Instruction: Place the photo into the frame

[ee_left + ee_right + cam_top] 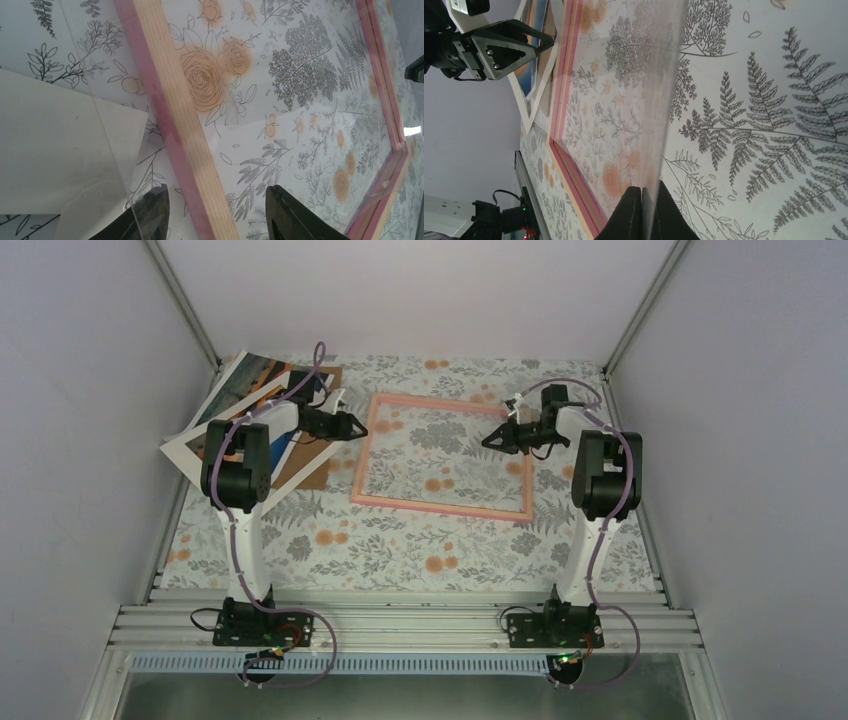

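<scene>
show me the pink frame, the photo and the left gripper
the frame (pixel 440 509): top external view, near rail
the photo (pixel 252 375): top external view, far exposed part
left gripper (pixel 358 427): top external view, between its fingertips

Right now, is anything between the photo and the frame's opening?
Yes. A clear pane lies across the frame, its right edge pinched by the right gripper. The white mat also overlaps the photo.

Pale lilac walls (pixel 420 290), floral tablecloth (pixel 400 550) btm.

Left pincer (pixel 217 195) spread, right pincer (pixel 646 189) clamped
</scene>
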`<state>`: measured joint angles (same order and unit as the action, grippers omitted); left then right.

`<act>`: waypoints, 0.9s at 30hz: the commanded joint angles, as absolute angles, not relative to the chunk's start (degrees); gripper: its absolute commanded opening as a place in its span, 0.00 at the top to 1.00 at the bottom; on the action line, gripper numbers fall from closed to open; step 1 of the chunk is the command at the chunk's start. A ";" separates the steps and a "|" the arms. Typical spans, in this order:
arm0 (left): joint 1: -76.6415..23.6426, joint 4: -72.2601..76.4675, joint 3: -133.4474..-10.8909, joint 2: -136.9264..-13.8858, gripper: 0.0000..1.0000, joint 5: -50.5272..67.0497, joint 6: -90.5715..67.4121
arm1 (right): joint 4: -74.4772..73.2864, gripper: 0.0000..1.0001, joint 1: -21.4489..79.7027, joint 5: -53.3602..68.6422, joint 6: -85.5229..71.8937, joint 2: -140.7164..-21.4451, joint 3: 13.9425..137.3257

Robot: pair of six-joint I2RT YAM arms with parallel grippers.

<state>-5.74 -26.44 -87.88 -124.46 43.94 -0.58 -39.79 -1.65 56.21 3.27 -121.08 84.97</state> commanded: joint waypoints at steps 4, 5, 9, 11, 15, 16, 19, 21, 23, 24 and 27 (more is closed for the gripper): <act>-5.28 -28.65 -88.03 -123.61 0.51 43.88 1.19 | -45.07 0.96 -3.24 57.32 6.93 -120.84 86.74; -5.34 -28.59 -87.91 -123.56 0.52 43.81 1.08 | -45.66 0.96 -3.47 57.31 7.17 -120.85 86.98; -5.36 -28.44 -87.59 -123.35 0.55 43.89 0.58 | -46.97 0.96 -3.87 57.29 7.98 -121.04 87.61; -5.37 -28.39 -87.48 -123.31 0.58 44.11 0.70 | -47.34 0.96 -3.88 57.38 8.14 -121.13 87.73; -5.53 -28.44 -87.45 -123.49 0.64 44.23 0.60 | -48.49 0.96 -4.02 57.40 8.34 -121.46 87.63; -5.54 -28.56 -87.46 -123.50 0.65 44.21 0.61 | -48.72 0.96 -4.16 57.22 8.44 -121.38 87.66; -5.61 -28.57 -87.20 -123.43 0.65 43.92 0.62 | -48.85 0.96 -4.87 57.13 8.27 -121.18 87.44; -5.71 -28.65 -87.15 -123.56 0.65 43.77 0.62 | -49.14 0.96 -5.00 57.22 8.26 -121.24 87.50; -5.80 -28.80 -87.28 -123.73 0.71 43.77 0.68 | -49.60 0.96 -5.02 57.39 8.21 -121.53 87.85; -5.87 -28.98 -87.34 -123.82 0.73 43.77 0.74 | -49.82 0.96 -5.01 57.70 8.18 -121.54 88.01; -5.97 -29.43 -87.69 -123.92 0.84 44.71 0.79 | -50.64 0.96 -5.01 59.13 8.74 -121.37 88.31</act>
